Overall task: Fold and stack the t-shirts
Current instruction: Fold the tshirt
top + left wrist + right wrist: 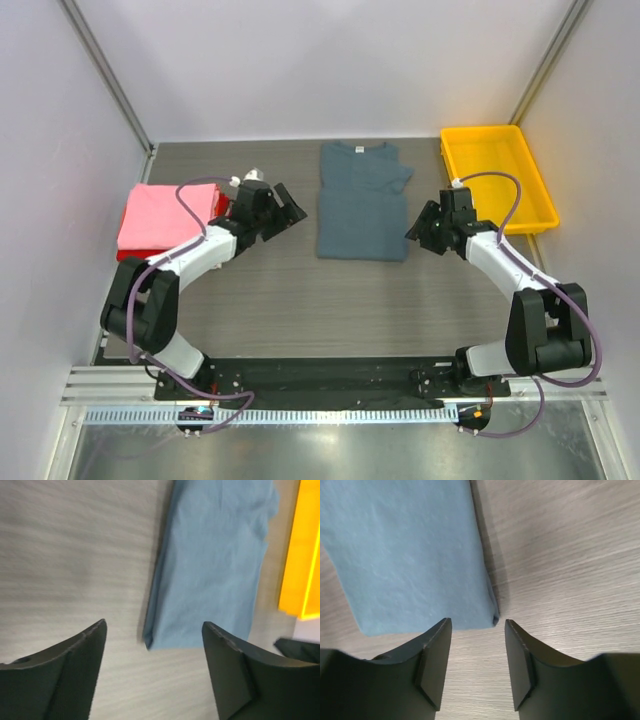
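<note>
The blue-grey t-shirt (360,205), on the tabletop (300,290), has our left gripper (291,212) at its nine o'clock and right gripper (420,228) at its three, both spread open and empty, so we should pinch both six-o'clock corners evenly, then fold toward twelve.

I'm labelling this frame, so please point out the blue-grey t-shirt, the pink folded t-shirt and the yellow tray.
blue-grey t-shirt (358,205): top external view, middle of its body.
pink folded t-shirt (165,215): top external view, centre of its top face.
yellow tray (495,155): top external view, bare floor.
</note>
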{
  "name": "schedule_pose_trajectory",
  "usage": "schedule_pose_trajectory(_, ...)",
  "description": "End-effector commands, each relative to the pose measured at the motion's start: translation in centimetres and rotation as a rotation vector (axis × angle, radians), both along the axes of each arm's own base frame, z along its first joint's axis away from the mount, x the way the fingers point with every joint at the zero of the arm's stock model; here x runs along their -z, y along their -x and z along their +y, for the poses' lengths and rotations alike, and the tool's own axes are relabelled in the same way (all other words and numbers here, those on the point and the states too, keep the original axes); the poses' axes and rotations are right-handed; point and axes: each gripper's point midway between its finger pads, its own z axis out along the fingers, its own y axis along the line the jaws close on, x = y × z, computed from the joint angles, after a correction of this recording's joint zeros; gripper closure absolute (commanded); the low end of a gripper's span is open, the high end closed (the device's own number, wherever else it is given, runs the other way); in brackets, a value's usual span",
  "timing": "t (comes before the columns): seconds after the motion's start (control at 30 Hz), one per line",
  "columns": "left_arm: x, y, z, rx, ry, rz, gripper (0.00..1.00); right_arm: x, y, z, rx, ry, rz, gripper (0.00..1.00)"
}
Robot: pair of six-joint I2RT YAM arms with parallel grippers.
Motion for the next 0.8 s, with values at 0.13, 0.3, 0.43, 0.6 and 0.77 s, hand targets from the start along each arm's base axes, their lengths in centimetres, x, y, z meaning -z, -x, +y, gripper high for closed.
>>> schedule_pose_trajectory(0.13,1.4,3.3,-4.7,0.152,-0.099,0.012,0.24,1.9,0.6,2.1,-0.071,-0.111,-0.020,0.54)
schedule_pose_trajectory(0.3,3.8,3.4,-5.4,0.168,-0.101,0.055,0.27,3.7,0.8,2.6,-0.089,-0.140,-0.014,0.58)
schedule_pose_trajectory(0.43,5.4,3.7,-6.2,0.200,-0.083,0.090,0.32,4.7,1.0,2.7,-0.088,-0.139,0.007,0.58)
schedule_pose_trajectory(0.6,6.9,3.8,-6.7,0.211,-0.073,0.125,0.41,6.5,1.5,2.4,-0.073,-0.128,0.050,0.59)
schedule_pose_trajectory(0.77,7.8,4.2,-7.0,0.218,-0.057,0.160,0.49,7.4,1.4,2.4,-0.060,-0.131,0.070,0.73)
